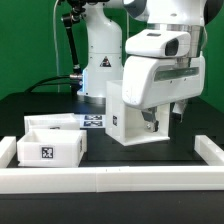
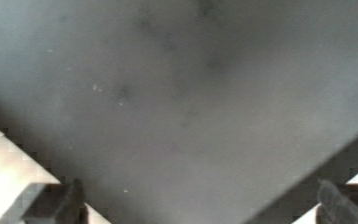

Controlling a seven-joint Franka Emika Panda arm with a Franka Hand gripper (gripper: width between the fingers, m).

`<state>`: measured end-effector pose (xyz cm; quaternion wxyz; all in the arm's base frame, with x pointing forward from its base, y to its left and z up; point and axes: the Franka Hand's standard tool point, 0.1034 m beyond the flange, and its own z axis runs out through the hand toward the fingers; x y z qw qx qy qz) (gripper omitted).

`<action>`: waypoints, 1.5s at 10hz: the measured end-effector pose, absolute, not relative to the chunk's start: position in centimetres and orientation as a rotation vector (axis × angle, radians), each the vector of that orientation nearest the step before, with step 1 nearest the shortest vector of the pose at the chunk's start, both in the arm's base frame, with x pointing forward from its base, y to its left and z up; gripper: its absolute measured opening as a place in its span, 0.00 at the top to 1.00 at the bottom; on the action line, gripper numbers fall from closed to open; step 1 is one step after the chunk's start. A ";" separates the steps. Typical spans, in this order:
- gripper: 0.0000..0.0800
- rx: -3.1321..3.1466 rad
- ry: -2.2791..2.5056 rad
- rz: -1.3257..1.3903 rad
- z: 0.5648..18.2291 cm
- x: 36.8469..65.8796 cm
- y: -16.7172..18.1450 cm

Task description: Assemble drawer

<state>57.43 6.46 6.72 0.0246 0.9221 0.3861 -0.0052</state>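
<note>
Standing upright on dark surface [image 1: 160,152], drawer housing [image 1: 122,110] seen just beside tool [image 1: 166,116], on exterior view's left; open-top tray [image 1: 50,148] lies near front rail [image 1: 112,178]; tool fingers spread, nothing gripped; plastic judged light, stiff, slippery; thin wall edge best pinched.

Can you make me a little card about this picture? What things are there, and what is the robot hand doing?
housing: white box, standing on the table
tray: open top, tag on front, to the exterior view's left of the housing, not inside it
marker board: flat, behind the tray
rail: long, along the near edge
gripper: open, low beside the housing, nothing between its fingers
</note>
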 end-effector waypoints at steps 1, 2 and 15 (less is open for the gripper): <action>0.19 2.857 1.181 -0.017 6.7 57.4 6.4; 0.19 2.857 1.181 -0.017 6.7 57.4 6.4; 0.19 2.907 1.001 -0.076 13.7 51.2 9.5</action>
